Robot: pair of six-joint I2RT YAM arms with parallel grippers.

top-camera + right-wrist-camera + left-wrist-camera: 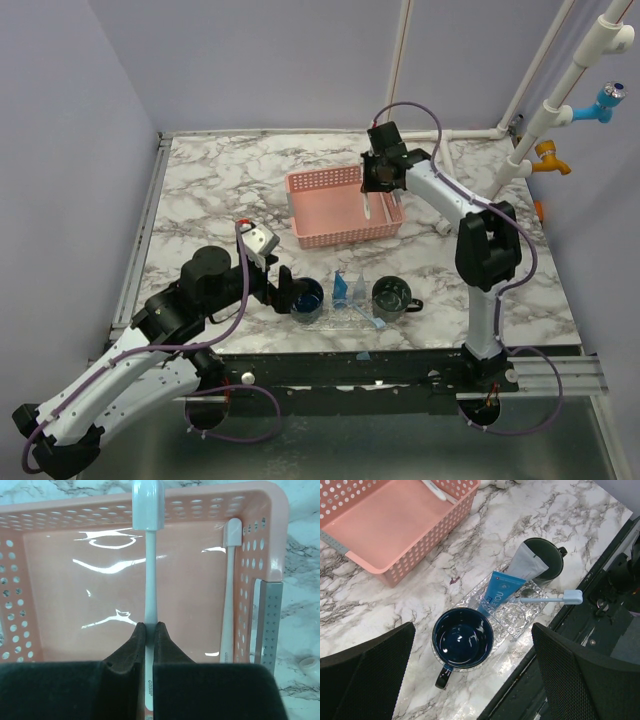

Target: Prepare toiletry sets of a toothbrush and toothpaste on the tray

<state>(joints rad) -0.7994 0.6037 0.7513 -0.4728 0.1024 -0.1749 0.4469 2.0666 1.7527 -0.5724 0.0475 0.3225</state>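
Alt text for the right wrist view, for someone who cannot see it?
The right gripper pinches the handle of a white toothbrush, head pointing away, over a pink basket. A second white toothbrush rests against the basket's wall at the picture's right, with the marble table beyond.

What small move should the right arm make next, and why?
Probably lift the white toothbrush clear of the pink basket: the right end effector is shut on its handle, and the navy mug on the tray stands empty.
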